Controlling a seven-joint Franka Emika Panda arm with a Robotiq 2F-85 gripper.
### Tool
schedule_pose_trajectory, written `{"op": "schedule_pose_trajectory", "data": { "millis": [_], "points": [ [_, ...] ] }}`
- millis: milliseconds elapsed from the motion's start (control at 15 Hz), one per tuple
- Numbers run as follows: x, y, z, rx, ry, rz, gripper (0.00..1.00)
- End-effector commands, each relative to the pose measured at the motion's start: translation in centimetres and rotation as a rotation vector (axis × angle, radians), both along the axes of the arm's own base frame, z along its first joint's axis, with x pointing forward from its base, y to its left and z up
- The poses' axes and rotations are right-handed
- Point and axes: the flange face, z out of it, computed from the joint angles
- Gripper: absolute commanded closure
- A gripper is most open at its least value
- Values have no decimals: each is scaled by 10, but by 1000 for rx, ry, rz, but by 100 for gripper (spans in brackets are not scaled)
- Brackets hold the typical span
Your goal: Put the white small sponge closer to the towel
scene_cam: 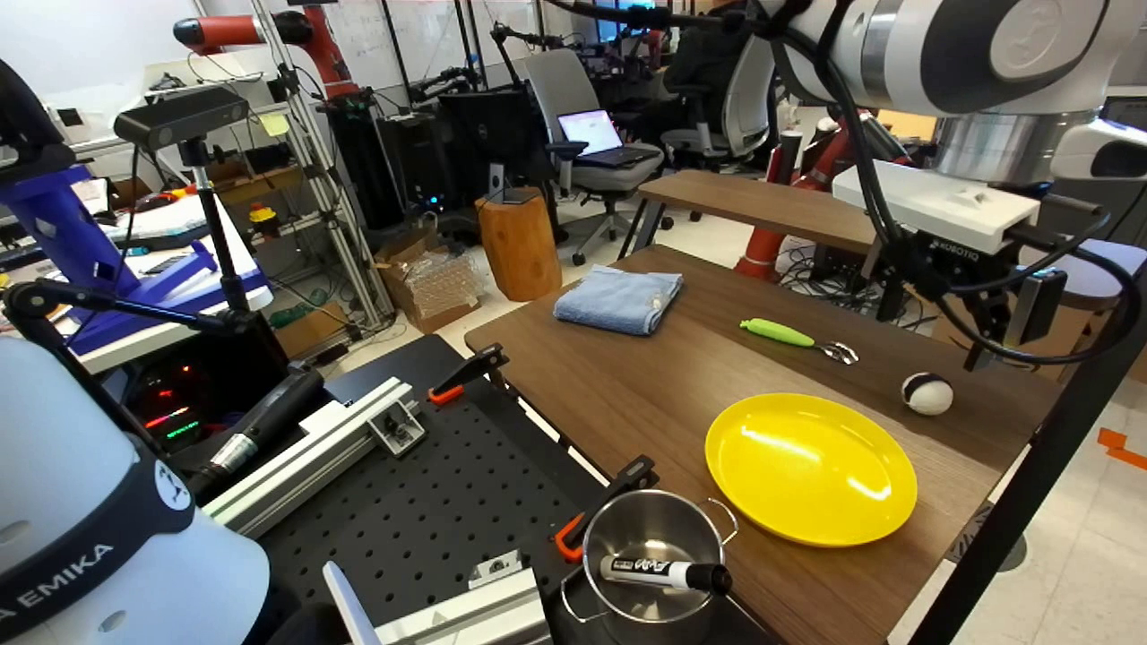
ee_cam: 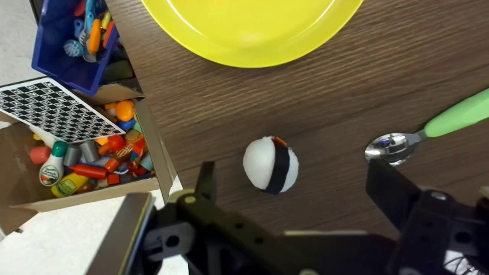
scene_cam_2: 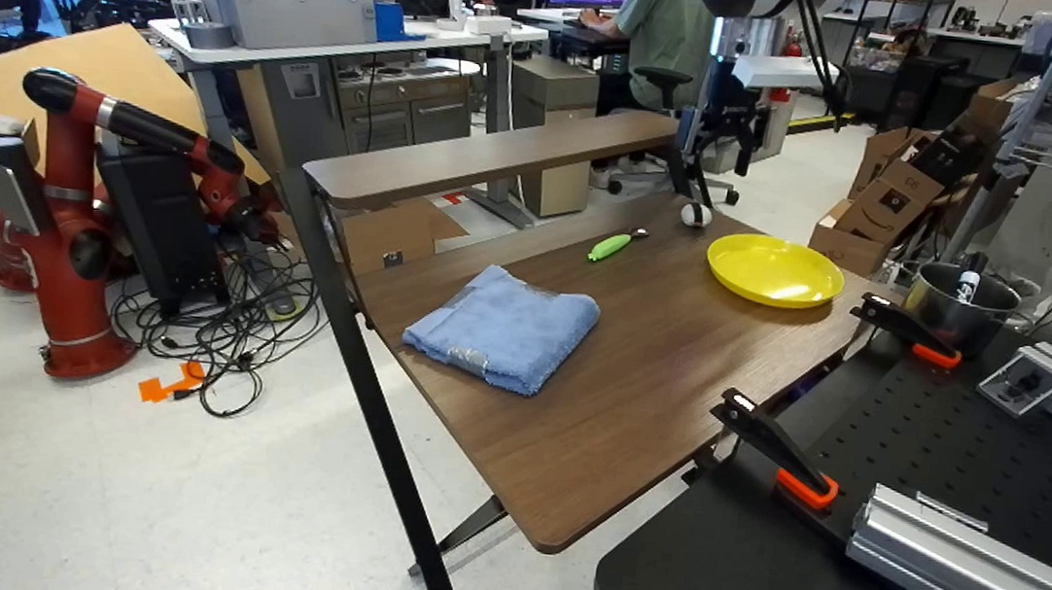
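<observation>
Brown wood-grain table (scene_cam: pixel 645 385) bears the setup; round, glossy yellow plate (scene_cam: pixel 811 466) lies on it, well apart from the folded light-blue cloth towel (scene_cam_2: pixel 503 327); black two-fingered gripper (ee_cam: pixel 293 173) hangs above the plate's end of the table, fingers wide apart, clamped on nothing; green-handled, metal-bowled spoon (scene_cam: pixel 789 336) lies apart from both; small white roundish, black-banded sponge (ee_cam: pixel 263 165) sits on the table near the plate, the spoon between it and the towel; wrist view frames it in the finger gap, off-centre; step in hand judged to be the approach, grasp not yet made; next move probably calls for centring, lowering and a gentle squeeze, then a carry past the spoon to a spot beside the towel.
</observation>
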Motion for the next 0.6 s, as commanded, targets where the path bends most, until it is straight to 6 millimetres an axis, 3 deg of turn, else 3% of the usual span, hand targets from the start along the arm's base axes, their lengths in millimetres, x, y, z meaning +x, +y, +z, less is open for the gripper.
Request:
{"op": "schedule_pose_trajectory", "data": {
  "millis": [0,533],
  "points": [
    [15,-2,-22,17,22,-50,0],
    [27,1,-63,-7,47,-109,0]
  ]
}}
